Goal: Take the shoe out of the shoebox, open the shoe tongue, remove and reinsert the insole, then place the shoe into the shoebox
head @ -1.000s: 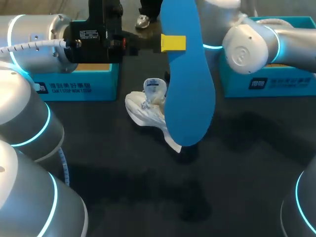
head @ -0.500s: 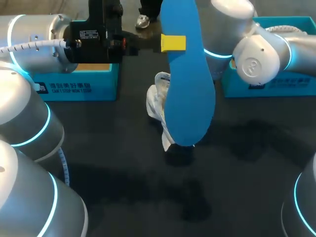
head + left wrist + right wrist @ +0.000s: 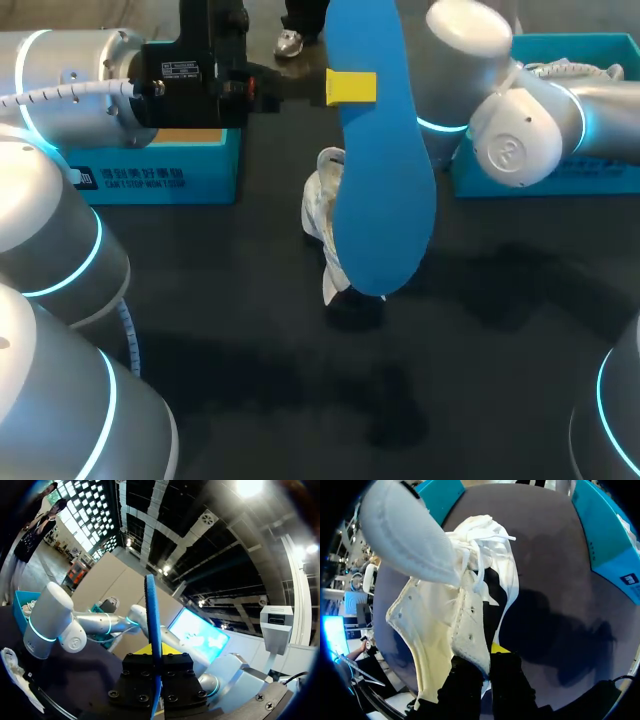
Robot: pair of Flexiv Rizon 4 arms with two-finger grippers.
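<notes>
Two arms busy — left gripper (image 3: 350, 87) clamped on blue insole (image 3: 380, 170), right gripper (image 3: 487, 665) pinching white shoe (image 3: 450, 615) edge.

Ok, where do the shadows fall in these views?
Head view: a dark shadow lies on the black table under the white lace-up sneaker and the flat blue foam insole. Right wrist view: the sneaker's shadow spreads across the table beside it.
</notes>
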